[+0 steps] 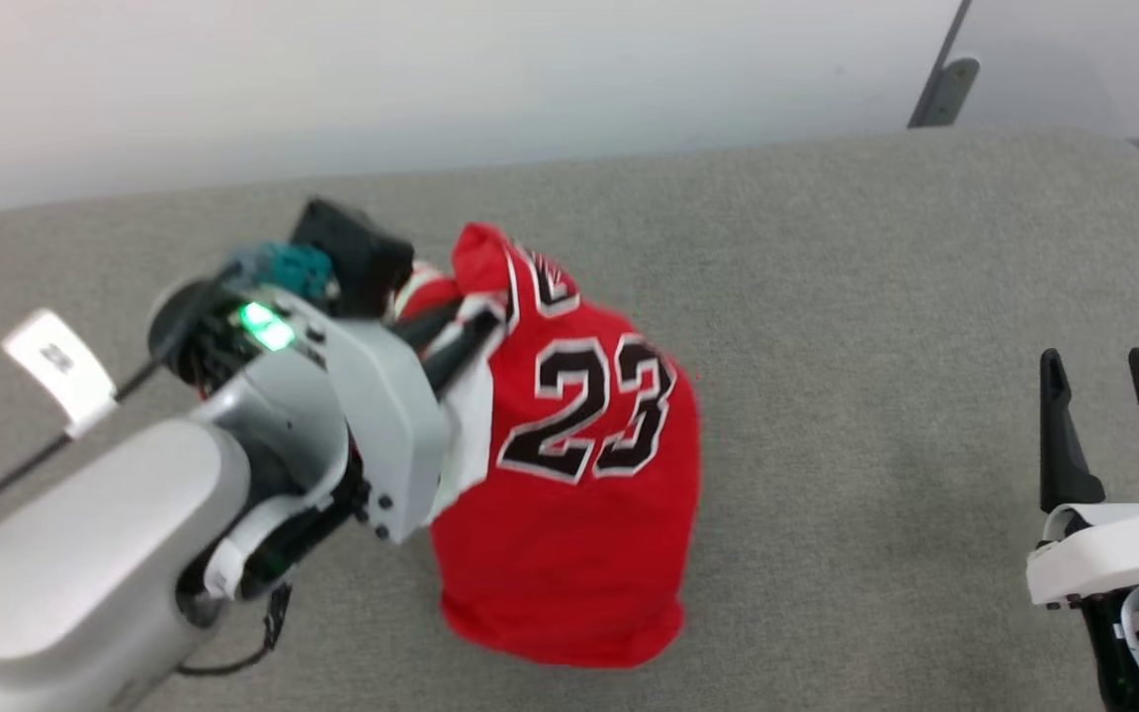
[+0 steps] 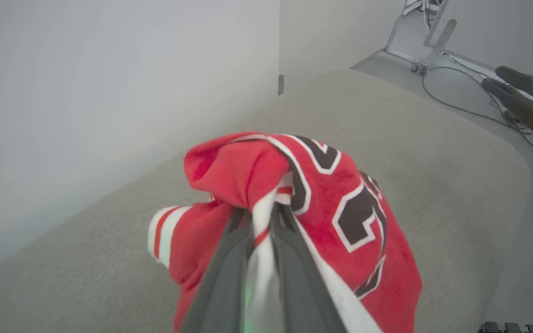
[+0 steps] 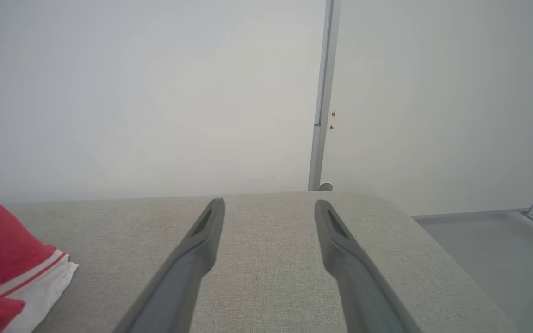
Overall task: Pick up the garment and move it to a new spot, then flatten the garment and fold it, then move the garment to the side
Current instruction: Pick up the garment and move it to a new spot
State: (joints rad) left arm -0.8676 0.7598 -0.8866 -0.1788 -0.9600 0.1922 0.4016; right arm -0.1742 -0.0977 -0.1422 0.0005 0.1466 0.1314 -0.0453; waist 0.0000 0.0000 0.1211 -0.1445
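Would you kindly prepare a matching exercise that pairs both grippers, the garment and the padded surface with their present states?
1. left gripper
2. right gripper
3. garment
4. padded surface

A. open, holding nothing
B. grey, lying under everything
C. bunched up, number 23 showing
D. shut on the garment

Pairs: 1-D, 2-A, 3-C, 4-B.

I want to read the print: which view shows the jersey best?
Head view: the garment, pinched by the left gripper, shows nearly whole, 23 readable. Left wrist view shows it bunched, close up; right wrist view, a sleeve edge.
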